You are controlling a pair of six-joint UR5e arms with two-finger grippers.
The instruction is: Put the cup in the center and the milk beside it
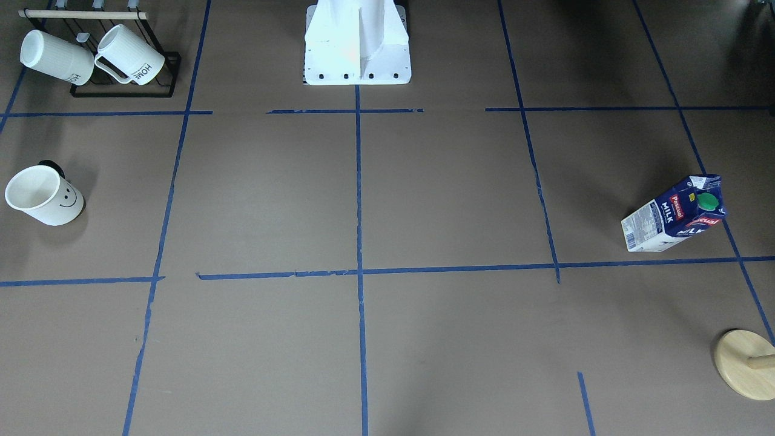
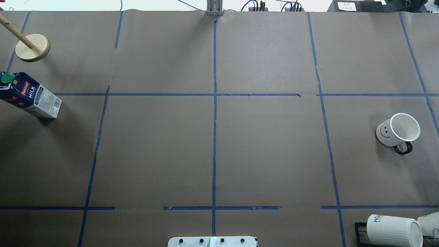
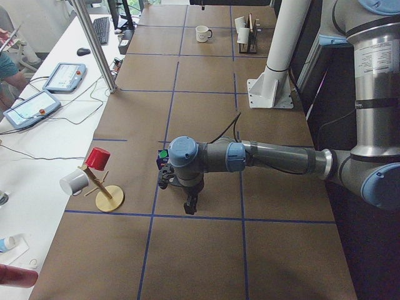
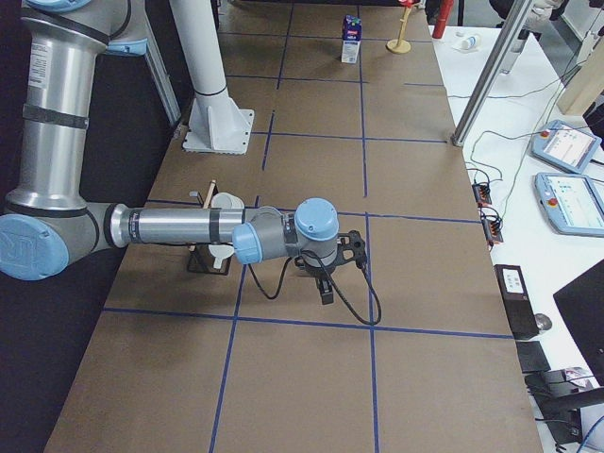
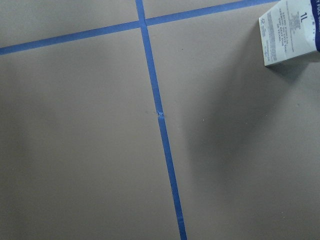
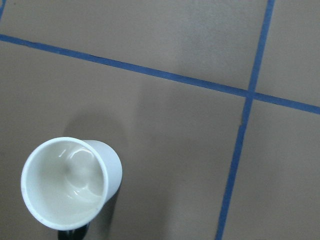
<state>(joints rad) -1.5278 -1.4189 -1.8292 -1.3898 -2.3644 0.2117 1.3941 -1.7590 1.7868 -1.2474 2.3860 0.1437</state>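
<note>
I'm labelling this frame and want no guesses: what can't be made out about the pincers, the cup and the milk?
Left pincer: only in the exterior left view; open or shut unclear.
Right pincer: only in the exterior right view; likewise unclear.
Milk: the left wrist view's edge cuts off all but its lower corner.
Cup: the right wrist view's bottom edge cuts most of its handle.

Brown counter, blue tape lines in grid. White cup: black smiley face, black handle. Dark blue milk: green cap, red band, white lettering, pale printed side panel. White ribbed mugs, black "HOME" lettering; black rack. Pale wooden stand. White pedestal. Black left hand, black right hand.
</note>
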